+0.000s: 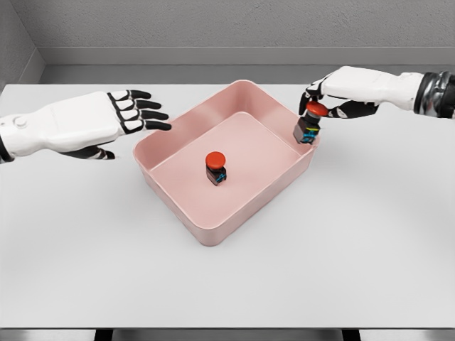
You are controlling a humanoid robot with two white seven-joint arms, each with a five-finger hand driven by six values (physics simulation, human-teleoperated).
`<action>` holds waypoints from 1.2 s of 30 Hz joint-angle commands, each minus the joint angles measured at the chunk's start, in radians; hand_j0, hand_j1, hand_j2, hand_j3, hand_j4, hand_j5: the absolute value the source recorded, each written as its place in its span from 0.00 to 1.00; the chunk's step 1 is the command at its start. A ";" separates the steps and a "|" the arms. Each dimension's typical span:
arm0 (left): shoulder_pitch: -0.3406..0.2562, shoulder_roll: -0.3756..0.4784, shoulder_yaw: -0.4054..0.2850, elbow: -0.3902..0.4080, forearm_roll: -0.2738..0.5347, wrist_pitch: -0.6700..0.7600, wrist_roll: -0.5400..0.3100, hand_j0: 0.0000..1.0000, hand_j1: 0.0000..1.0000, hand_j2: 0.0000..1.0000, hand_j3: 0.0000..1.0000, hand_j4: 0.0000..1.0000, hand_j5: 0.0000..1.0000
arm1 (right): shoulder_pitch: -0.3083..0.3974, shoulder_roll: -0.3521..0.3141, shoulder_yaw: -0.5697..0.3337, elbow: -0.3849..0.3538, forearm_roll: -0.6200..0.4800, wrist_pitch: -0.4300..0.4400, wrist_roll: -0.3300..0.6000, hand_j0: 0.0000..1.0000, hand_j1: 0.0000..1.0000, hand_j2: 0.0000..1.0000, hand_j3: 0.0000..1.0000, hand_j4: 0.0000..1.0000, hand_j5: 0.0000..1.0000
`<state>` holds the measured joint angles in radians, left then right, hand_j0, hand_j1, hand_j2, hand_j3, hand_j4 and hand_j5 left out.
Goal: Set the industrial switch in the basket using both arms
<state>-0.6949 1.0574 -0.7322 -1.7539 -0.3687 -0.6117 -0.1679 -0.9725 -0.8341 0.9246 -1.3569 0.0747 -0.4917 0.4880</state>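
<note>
A white table (85,249) fills the view from the robot's head. At the left, the left hand (131,114) hangs above the table just outside the pink basket's left corner, its black-jointed fingers stretched out straight and side by side, holding nothing. In the middle sits the pink basket (206,231), a shallow rectangular tub turned at an angle. On its floor, near the centre, stands one industrial switch (215,167): a small dark block with a round red mushroom button on top and a touch of blue at the base. At the right, the second industrial switch (310,122), the same in look, is tilted over the basket's right rim. The right hand (325,99) pinches it by the red cap, fingers curled over the top.
</note>
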 commanded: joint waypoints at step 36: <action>0.017 0.021 -0.012 0.034 -0.012 0.001 -0.005 1.00 1.00 1.00 1.00 1.00 1.00 | 0.037 -0.013 -0.058 0.065 -0.007 0.058 -0.006 1.00 1.00 1.00 1.00 1.00 1.00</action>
<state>-0.6780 1.0784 -0.7448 -1.7219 -0.3865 -0.6118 -0.1735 -0.9296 -0.8082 0.8872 -1.2914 0.0738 -0.4353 0.4826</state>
